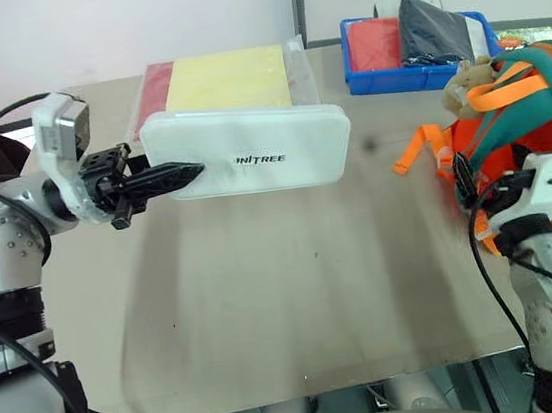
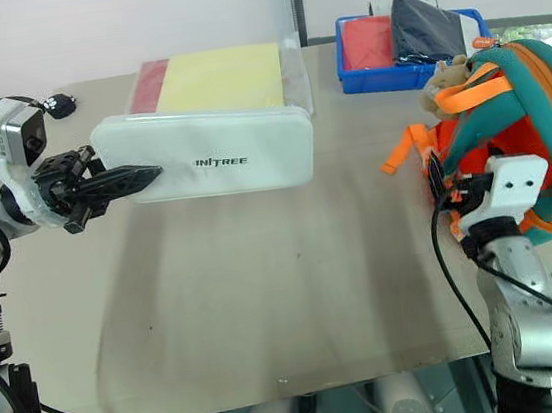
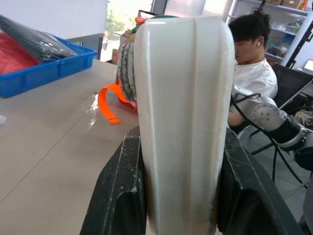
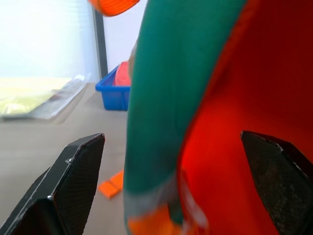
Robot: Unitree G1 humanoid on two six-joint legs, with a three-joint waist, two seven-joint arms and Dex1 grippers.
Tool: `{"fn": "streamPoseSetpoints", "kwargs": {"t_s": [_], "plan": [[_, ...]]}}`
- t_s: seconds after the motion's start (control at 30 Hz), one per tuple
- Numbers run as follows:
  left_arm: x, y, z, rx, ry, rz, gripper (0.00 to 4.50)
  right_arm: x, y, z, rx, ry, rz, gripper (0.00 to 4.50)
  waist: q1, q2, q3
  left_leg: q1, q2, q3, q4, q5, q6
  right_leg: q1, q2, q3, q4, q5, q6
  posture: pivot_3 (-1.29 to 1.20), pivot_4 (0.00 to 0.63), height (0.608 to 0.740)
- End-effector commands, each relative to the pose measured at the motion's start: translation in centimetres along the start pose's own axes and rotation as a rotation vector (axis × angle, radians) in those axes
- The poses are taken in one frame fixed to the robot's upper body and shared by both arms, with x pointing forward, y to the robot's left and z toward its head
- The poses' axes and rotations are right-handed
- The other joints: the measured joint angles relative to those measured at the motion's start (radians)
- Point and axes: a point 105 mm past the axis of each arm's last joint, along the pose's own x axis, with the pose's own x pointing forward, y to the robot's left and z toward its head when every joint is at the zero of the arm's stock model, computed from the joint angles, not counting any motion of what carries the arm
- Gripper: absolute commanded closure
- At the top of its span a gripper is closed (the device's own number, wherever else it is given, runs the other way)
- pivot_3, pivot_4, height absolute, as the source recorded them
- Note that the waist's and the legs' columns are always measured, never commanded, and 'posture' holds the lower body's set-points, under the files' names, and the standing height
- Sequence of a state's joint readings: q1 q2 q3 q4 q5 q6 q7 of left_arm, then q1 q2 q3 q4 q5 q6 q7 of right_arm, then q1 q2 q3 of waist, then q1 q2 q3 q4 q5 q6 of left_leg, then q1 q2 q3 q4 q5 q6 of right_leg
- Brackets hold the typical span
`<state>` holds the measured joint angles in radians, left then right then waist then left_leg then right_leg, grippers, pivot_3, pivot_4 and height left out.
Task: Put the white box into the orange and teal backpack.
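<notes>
A pale beige worktop spans most of the frame, its middle and lower part bare. At upper centre lies a clear sleeve with yellow and red sheets. At upper right stands a blue plastic bin. At the right edge sits the orange and teal backpack, an orange strap trailing onto the surface.

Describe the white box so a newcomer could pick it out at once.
Start at the beige table and look to its left side, where the left gripper holds a flat white rectangular case above the tabletop, its black fingers clamping one end. Unlike the clear sleeve with yellow and red sheets behind it, it is opaque white with dark lettering.
</notes>
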<state>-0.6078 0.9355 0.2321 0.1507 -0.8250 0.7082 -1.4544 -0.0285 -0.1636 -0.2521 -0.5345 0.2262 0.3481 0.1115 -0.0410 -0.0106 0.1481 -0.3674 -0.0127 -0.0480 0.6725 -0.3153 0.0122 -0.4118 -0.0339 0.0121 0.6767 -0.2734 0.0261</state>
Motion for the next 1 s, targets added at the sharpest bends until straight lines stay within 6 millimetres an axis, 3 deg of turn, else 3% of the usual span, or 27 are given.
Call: {"fn": "streamPoseSetpoints", "kwargs": {"t_s": [0.03,0.13,0.23,0.33,0.37,0.5,0.7,0.8,1.0], "plan": [[-0.6,0.1,1.3,0.068,-0.043,0.045,3.44,1.5,-0.2,0.3,0.041,-0.007,-0.010,0.10,0.000,0.000,0.000,0.000,0.000,0.000,0.000,0.000,0.000,0.000,0.000,0.000,0.000,0.000,0.000,0.00,0.150,0.740],[-1.0,-0.2,1.1,0.055,-0.050,0.064,3.44,2.2,0.0,0.5,0.068,-0.011,0.001,0.10,0.000,0.000,0.000,-0.001,0.000,0.000,0.000,0.000,0.000,0.000,-0.001,0.001,-0.001,0.000,0.000,0.00,0.150,0.740],[-1.7,-0.2,0.6,0.041,-0.062,0.107,3.44,3.0,1.1,1.3,0.061,-0.043,0.056,0.91,-0.002,0.000,0.000,-0.001,0.000,0.000,0.000,0.000,0.000,-0.001,-0.001,0.002,-0.001,0.000,0.000,0.00,0.150,0.740],[-2.2,0.2,0.2,0.035,-0.070,0.155,3.44,3.3,2.0,2.2,0.032,-0.058,0.138,2.15,-0.001,0.000,0.000,-0.001,0.000,0.000,0.000,0.000,0.000,-0.002,-0.001,0.002,0.000,0.000,0.000,0.00,0.150,0.740],[-2.3,0.3,-0.1,0.030,-0.072,0.168,3.44,3.4,2.3,2.6,0.007,-0.060,0.183,2.82,-0.001,0.000,0.000,-0.001,0.000,-0.001,0.000,0.000,0.000,-0.002,-0.001,0.002,0.000,0.000,0.000,0.00,0.150,0.740],[-2.5,0.4,-0.7,0.018,-0.076,0.198,3.44,3.2,4.0,4.2,0.018,-0.049,0.422,4.40,0.000,0.000,0.000,-0.001,-0.001,-0.001,0.000,0.000,0.000,-0.001,-0.001,0.002,0.000,0.000,0.000,0.00,0.150,0.740],[-2.5,0.8,-0.9,0.016,-0.090,0.205,3.44,0.1,9.2,6.9,0.104,0.032,0.966,4.40,-0.006,-0.001,0.001,0.000,-0.001,-0.001,0.001,0.000,0.001,-0.001,-0.001,0.003,0.000,0.000,0.000,0.00,0.150,0.740],[-2.6,1.0,-0.9,0.017,-0.091,0.209,3.44,-2.5,11.4,8.6,0.158,0.044,1.227,4.40,-0.004,-0.001,0.001,0.000,-0.001,-0.002,0.000,-0.001,0.001,-0.001,-0.001,0.002,0.000,0.000,0.000,0.00,0.150,0.740],[-3.2,1.1,-1.2,0.011,-0.092,0.228,3.44,-5.9,12.7,10.7,0.311,0.078,1.521,4.40,0.000,-0.003,0.003,-0.002,-0.001,-0.004,0.001,-0.001,0.001,-0.001,-0.002,0.001,-0.002,0.000,0.001,0.00,0.150,0.740]]}}
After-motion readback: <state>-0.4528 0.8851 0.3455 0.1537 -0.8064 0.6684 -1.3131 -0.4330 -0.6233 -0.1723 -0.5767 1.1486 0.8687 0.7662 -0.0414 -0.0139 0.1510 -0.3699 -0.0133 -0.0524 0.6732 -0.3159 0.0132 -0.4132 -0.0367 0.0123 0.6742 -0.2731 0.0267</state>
